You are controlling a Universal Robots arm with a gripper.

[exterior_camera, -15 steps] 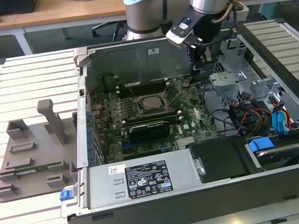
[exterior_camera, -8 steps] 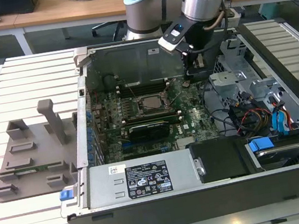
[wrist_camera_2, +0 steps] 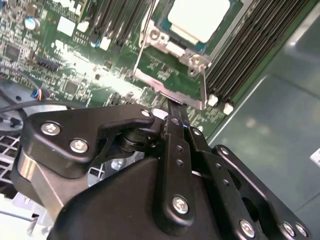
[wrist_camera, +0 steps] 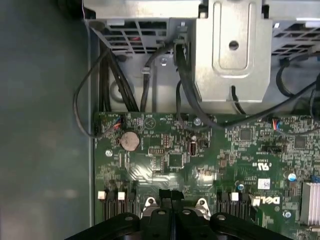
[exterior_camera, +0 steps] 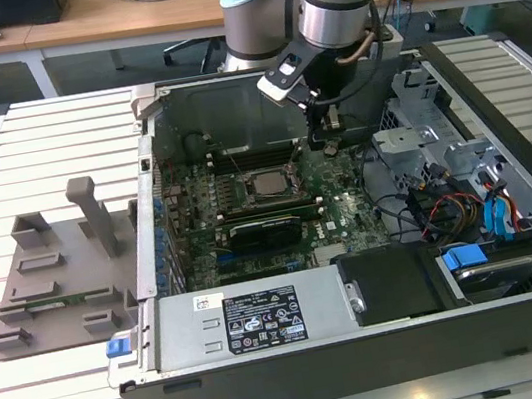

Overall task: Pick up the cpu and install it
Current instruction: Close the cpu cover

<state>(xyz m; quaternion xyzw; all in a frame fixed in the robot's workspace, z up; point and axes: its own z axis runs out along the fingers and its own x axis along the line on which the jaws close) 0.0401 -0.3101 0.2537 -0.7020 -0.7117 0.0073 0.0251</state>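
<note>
Hovering: one gripper [exterior_camera: 325, 139], seemingly closed | one cpu [wrist_camera_2: 197, 17] seated in socket [wrist_camera_2: 172, 82]

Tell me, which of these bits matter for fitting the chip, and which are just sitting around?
Part of the job: cpu, lying in its socket; socket frame; gripper close to the frame.

Just there: graphics card; coin battery; cable bundle; grey fixture.

Probably a robotics lab: an open computer case [exterior_camera: 372, 355] on a slatted workbench [exterior_camera: 33, 135], cluttered desks [exterior_camera: 67, 28] behind.
</note>
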